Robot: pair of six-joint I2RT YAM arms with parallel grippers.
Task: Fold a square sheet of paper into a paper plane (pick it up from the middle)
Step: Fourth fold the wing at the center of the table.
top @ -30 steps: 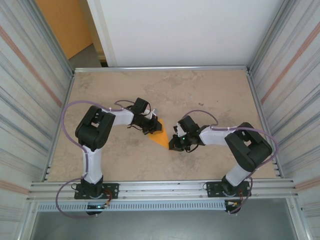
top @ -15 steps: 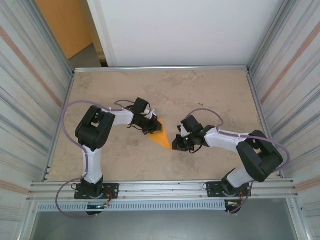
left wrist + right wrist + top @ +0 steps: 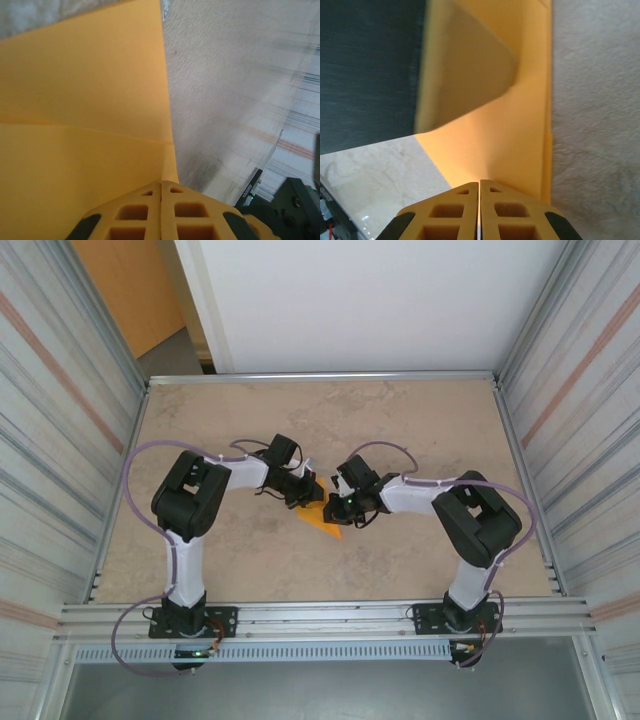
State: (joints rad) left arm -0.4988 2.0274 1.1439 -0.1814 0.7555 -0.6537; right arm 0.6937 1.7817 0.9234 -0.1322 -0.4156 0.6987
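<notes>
While the left gripper and right gripper rest fingers pressed together on the folded paper, run the crease slowly — pin the left side firmly.

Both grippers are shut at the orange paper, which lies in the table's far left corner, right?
Not the corner. The top external view shows the orange paper near the middle of the table, with the left gripper and right gripper both shut at it.

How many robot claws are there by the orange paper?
2. The left gripper, shut, is at the far left end of the orange paper plane; the right gripper, also shut, is at its right side. None looks hidden.
</notes>
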